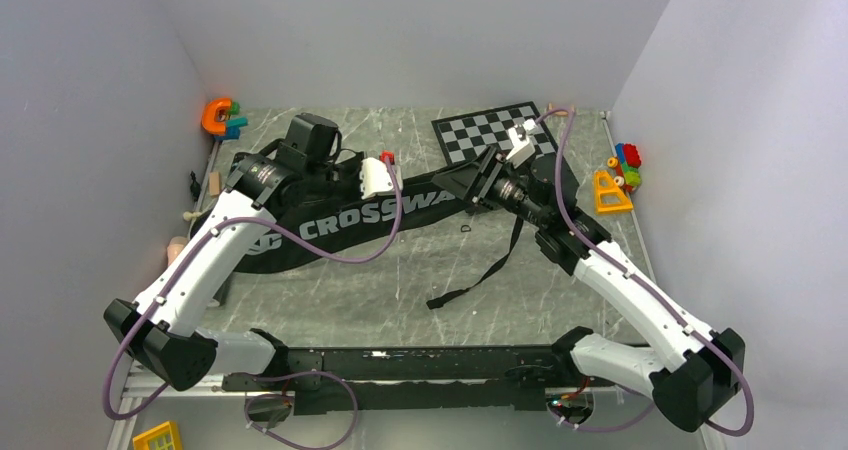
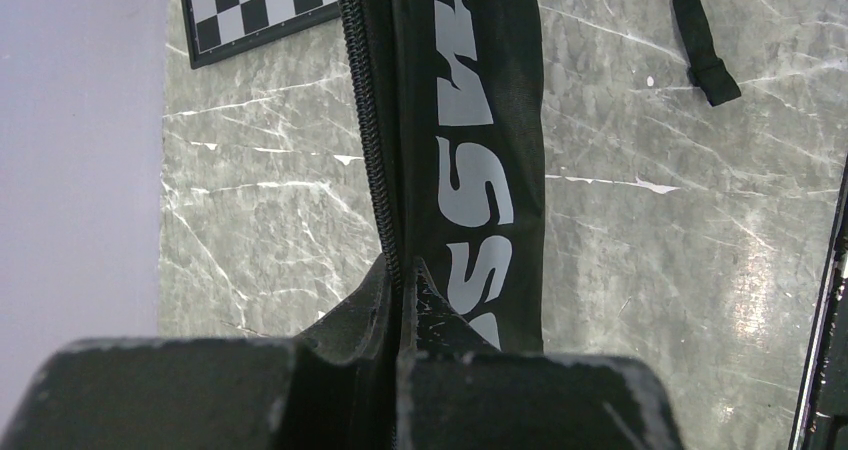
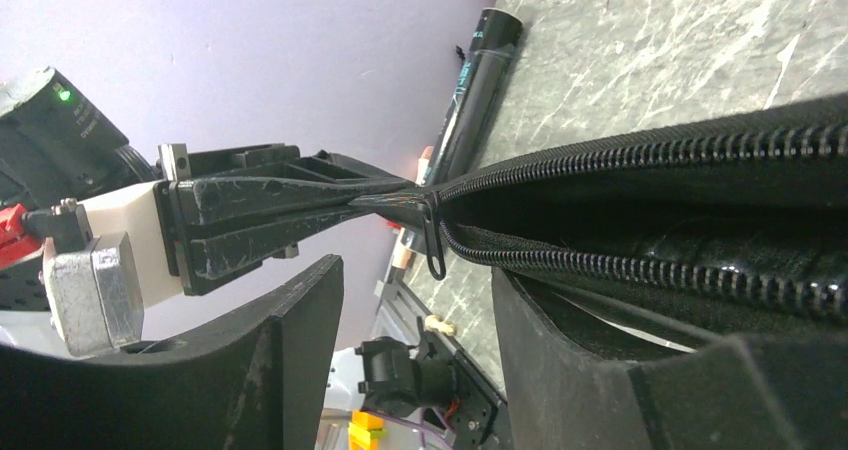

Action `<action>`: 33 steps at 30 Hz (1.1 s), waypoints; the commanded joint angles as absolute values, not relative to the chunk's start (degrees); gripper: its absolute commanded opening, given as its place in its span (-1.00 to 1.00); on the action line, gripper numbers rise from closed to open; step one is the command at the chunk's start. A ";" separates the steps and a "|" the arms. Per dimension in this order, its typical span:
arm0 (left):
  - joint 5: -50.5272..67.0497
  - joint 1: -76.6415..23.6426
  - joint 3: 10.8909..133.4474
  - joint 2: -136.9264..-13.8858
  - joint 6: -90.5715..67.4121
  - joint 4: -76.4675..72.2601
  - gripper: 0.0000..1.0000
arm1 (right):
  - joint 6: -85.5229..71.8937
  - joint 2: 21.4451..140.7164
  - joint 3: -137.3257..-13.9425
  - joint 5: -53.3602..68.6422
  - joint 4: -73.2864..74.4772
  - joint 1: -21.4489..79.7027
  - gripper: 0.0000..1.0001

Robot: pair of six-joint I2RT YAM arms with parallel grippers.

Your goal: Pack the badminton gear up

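Observation:
The black CROSSWAY racket bag (image 1: 330, 228) lies across the table, its zip partly open. My left gripper (image 1: 398, 182) is shut on the bag's zip edge, seen close up in the left wrist view (image 2: 405, 270). In the right wrist view it (image 3: 280, 210) pinches the fabric just beside the zip pull (image 3: 435, 245). My right gripper (image 1: 458, 188) faces it, jaws wide open and empty (image 3: 415, 310), one finger (image 3: 600, 370) against the bag's open mouth (image 3: 680, 180). The dark tube (image 3: 475, 80) lies on the table beyond. Rackets and shuttlecocks do not show clearly.
The chessboard (image 1: 495, 130) lies at the back right, just behind my right gripper. Colourful toys (image 1: 620, 175) sit at the right wall and an orange one (image 1: 222, 117) at the back left. The bag's black strap (image 1: 490, 265) trails toward the front.

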State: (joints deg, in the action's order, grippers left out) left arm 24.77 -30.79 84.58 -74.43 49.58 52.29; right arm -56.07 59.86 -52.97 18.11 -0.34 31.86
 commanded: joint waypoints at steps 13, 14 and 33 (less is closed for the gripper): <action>26.80 -31.55 87.53 -72.99 48.94 49.62 -1.00 | -60.42 61.10 -49.58 15.78 -11.67 33.17 -0.33; 26.74 -31.62 87.47 -72.95 49.04 49.73 -1.00 | -60.58 61.15 -49.49 15.77 -11.88 33.32 -0.37; 25.85 -31.93 86.24 -72.42 49.67 49.92 -1.00 | -57.69 55.82 -50.62 12.18 -3.12 31.64 -1.00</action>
